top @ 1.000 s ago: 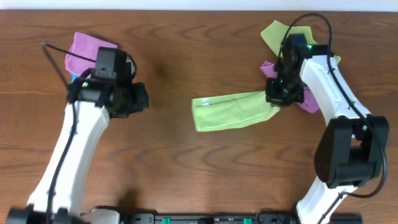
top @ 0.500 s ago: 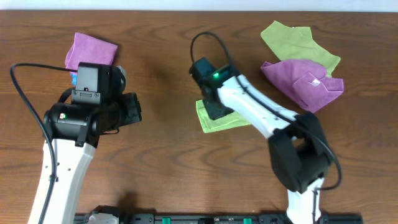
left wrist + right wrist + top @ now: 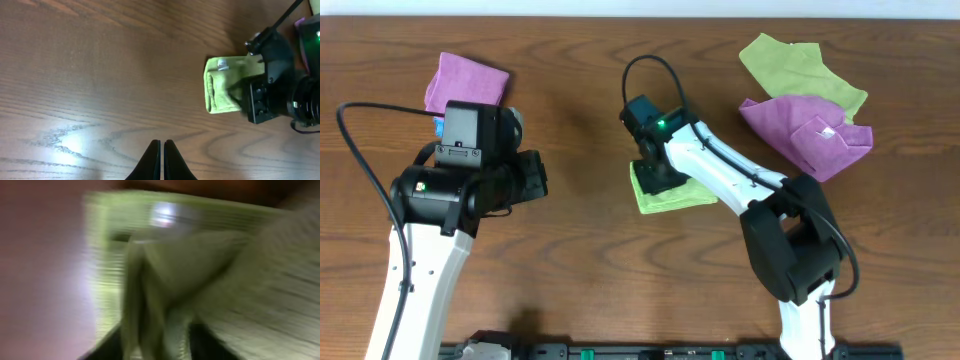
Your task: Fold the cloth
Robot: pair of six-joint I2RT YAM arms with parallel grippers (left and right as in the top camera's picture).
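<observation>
Dark wood-grain table (image 3: 590,250) carries the lime-green microfibre cloth (image 3: 678,197), a small thick packet well left of the crumpled purple cloth with a white tag (image 3: 800,135), with the right arm (image 3: 720,172) pressed onto it, though the blurred wrist view does not show whether its jaws pinch fabric. Folding looks nearly finished, and the next move calls for closing the right jaws on the cloth without dragging layers open; the left arm (image 3: 450,190) hovers farther left of that purple cloth, jaws nearly together and empty. No writing is legible on the packet's small white tag (image 3: 222,63).
</observation>
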